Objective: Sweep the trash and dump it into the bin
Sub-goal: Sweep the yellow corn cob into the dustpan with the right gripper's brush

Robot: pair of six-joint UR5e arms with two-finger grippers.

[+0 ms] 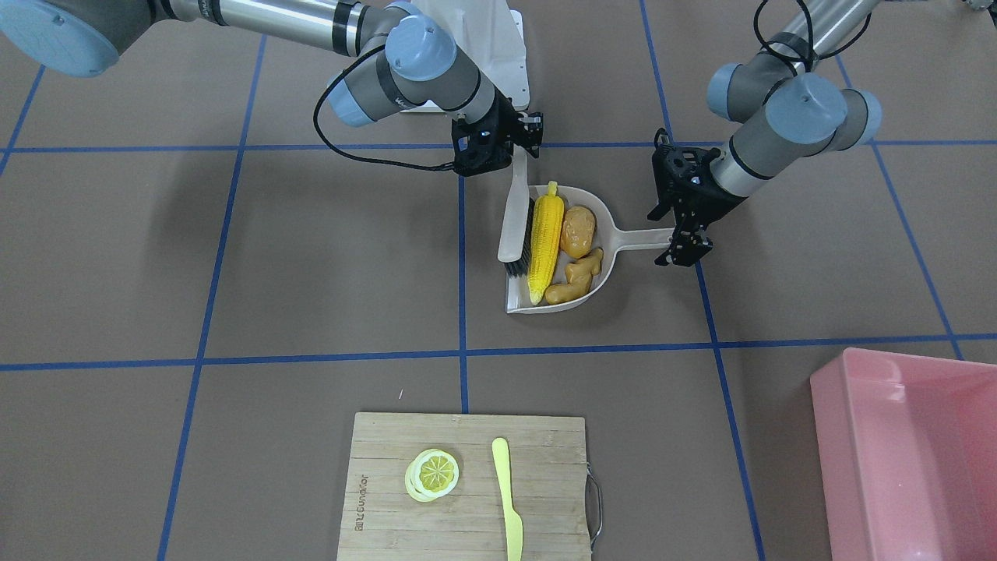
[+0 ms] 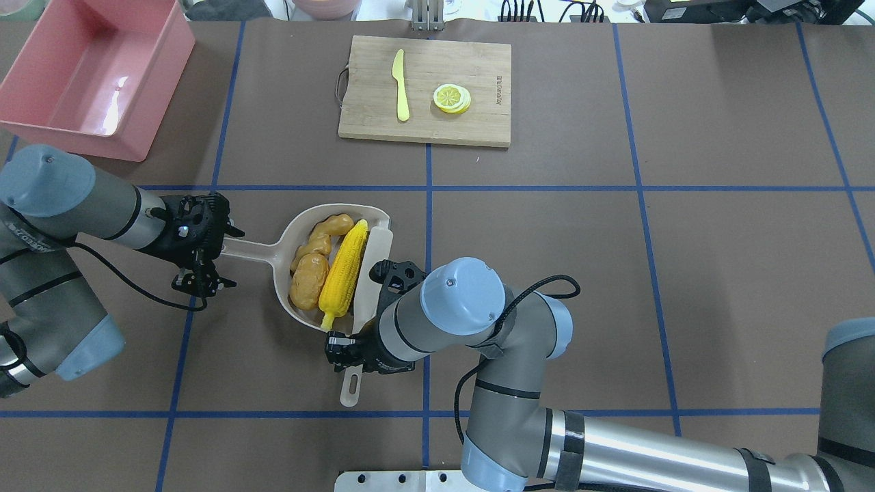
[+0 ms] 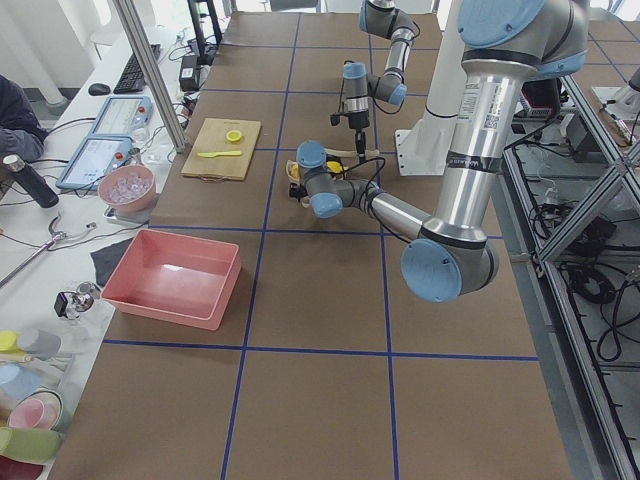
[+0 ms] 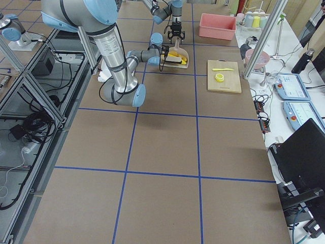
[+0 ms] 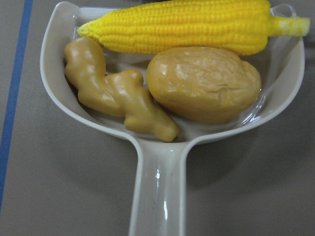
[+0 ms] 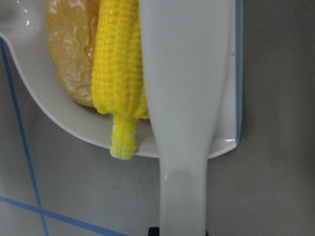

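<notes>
The beige-grey dustpan (image 1: pixel 606 212) lies mid-table and holds all the trash: the yellow corn cob (image 1: pixel 545 241), the brown potato lump (image 1: pixel 578 231) and the tan ginger root (image 1: pixel 576 276). My left gripper (image 1: pixel 676 243) is open around the dustpan handle (image 2: pixel 249 251). My right gripper (image 1: pixel 520 144) is shut on the handle of a white brush (image 1: pixel 512 226), whose head lies along the pan's open edge against the corn (image 2: pixel 345 270). The pink bin (image 2: pixel 82 65) stands empty at the far left corner, apart from the pan.
A wooden cutting board (image 1: pixel 467 444) at the far middle carries a lemon slice (image 1: pixel 432 474) and a pale yellow knife (image 1: pixel 508 499). Blue tape lines cross the brown table. The robot's white base plate (image 2: pixel 403 480) is at the near edge.
</notes>
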